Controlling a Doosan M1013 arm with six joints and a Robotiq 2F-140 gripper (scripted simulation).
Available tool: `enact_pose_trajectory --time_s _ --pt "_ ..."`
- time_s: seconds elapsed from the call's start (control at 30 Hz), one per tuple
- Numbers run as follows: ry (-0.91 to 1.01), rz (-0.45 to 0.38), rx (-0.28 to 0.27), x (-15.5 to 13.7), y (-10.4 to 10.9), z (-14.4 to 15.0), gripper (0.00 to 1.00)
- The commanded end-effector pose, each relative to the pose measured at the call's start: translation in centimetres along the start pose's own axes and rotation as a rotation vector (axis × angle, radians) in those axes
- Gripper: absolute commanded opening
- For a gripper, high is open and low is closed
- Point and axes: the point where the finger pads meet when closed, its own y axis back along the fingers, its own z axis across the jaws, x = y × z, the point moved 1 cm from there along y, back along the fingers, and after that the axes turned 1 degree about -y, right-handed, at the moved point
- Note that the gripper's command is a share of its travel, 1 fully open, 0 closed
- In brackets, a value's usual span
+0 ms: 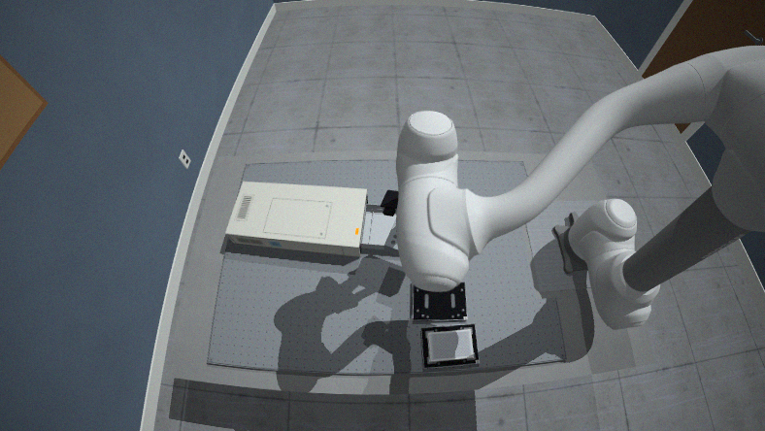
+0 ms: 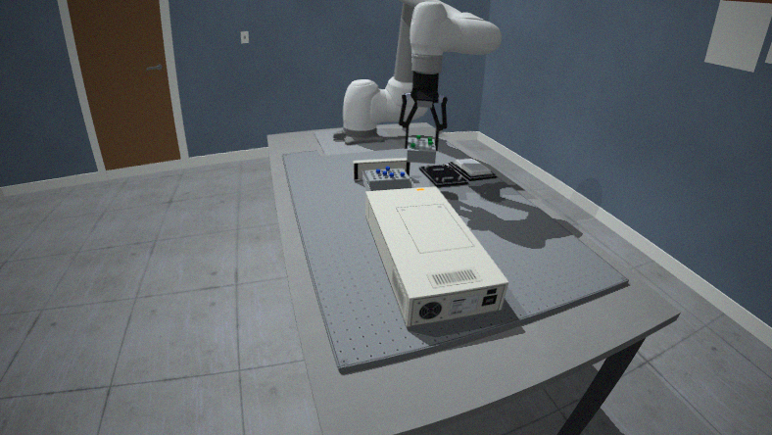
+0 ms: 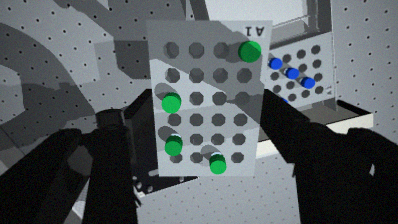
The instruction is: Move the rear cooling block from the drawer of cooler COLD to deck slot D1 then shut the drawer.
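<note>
My gripper is shut on the rear cooling block, holding it raised and about level. Several green tubes stand in its bores, one in the corner by the A1 mark. The top view hides block and fingers behind the arm. The front block, with blue tubes, sits in the open drawer by its front panel. COLD has its orange lamp lit. Black slot D1 is empty; the arm covers its back edge in the top view.
Slot D2, beyond D1, holds a pale block. The drawer's front panel stands out from COLD, close to the raised block in the wrist view. The arm reaches over the drawer side of the perforated deck.
</note>
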Motion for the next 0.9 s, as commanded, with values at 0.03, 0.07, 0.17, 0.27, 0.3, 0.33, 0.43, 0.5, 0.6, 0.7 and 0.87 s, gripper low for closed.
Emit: enact_pose_trajectory --time_s 0.03,0.07,0.17,0.27,0.3,0.33,0.43,0.5,0.6,0.7,0.87 --pt "0.085 0.001 0.003 -0.7 0.1 -0.5 0.10" --pt "0.111 0.001 0.003 -0.9 0.1 -0.6 0.10" --pt "0.191 0.001 0.003 -1.6 0.1 -1.0 0.10" --pt "0.271 0.001 0.003 -2.2 0.1 -1.5 0.10" --pt "0.298 0.001 0.003 -2.5 0.1 -1.6 0.10" --pt "0.325 0.001 0.003 -2.7 0.1 -1.8 0.10" --pt "0.364 0.001 0.003 -3.4 0.1 -2.2 0.10" --pt "0.364 0.001 0.003 -3.4 0.1 -2.2 0.10" --pt "0.364 0.001 0.003 -4.0 0.1 -2.6 0.10" --pt "0.364 0.001 0.003 -4.7 0.1 -3.1 0.10" --pt "0.364 0.001 0.003 -5.8 0.1 -3.8 0.10"
